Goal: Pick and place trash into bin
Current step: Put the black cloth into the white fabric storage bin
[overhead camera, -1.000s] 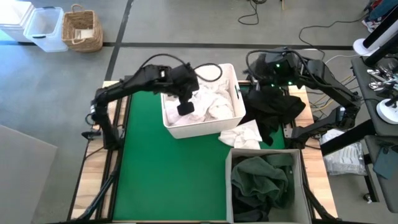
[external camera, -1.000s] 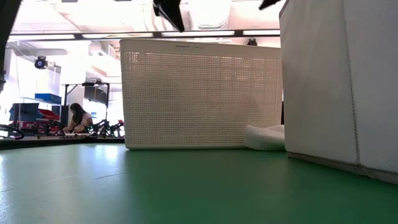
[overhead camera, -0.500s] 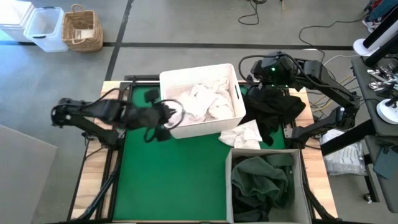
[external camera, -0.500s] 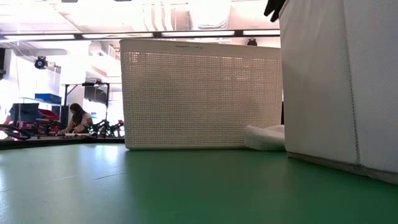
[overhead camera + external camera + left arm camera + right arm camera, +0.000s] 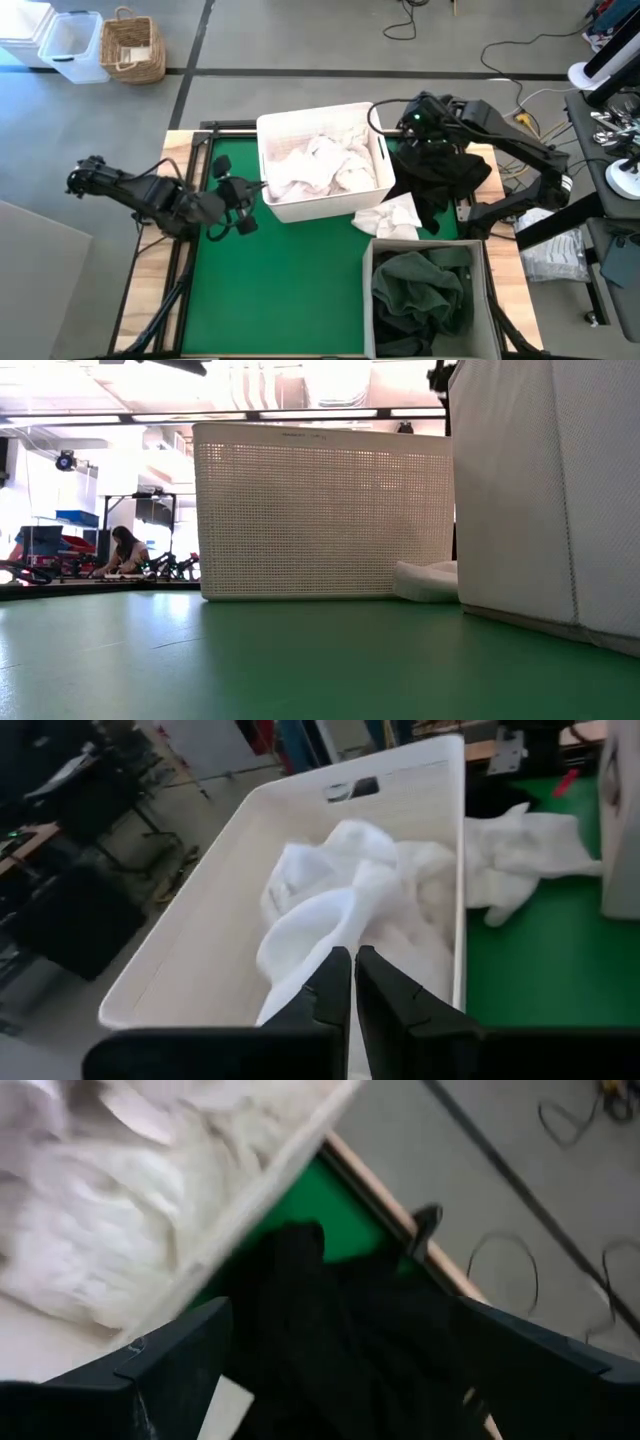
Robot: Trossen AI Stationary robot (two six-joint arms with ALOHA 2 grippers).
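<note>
A wicker basket (image 5: pixel 132 48) and a clear plastic box (image 5: pixel 72 45) sit side by side on the grey floor beyond the table's far left corner. Cables (image 5: pixel 520 50) trail across the floor past the far right corner. A person (image 5: pixel 127 550) sits in the room behind.

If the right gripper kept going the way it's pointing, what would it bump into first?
Probably the black cloth: the open right gripper points down at it, beside the white tub. Depth is hard to judge.
</note>
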